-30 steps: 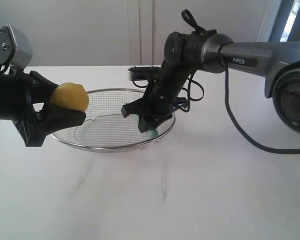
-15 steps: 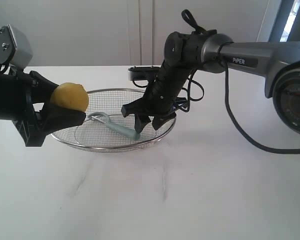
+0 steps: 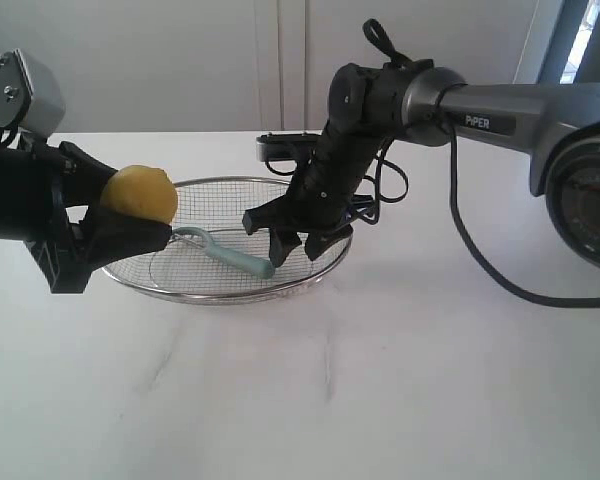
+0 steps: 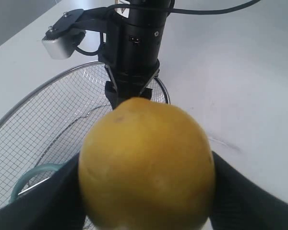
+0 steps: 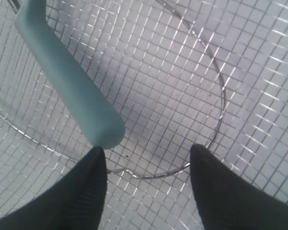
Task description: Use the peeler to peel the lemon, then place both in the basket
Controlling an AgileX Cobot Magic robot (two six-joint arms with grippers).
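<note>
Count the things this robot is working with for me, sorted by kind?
Fruit: 1, the lemon
Kitchen tools: 1, the peeler
Containers: 1, the basket
Total: 3

1. The right pincer [image 3: 296,248] no longer clamps the peeler [image 3: 242,258]; its jaws now stand spread and empty.
2. A second ago only the teal handle end of the peeler showed between those jaws. Now the whole peeler lies on the mesh of the basket [image 3: 225,298].
3. The handle end now rests just beside one of the right fingertips [image 5: 86,191], and the blade head points toward the basket's left side.
</note>
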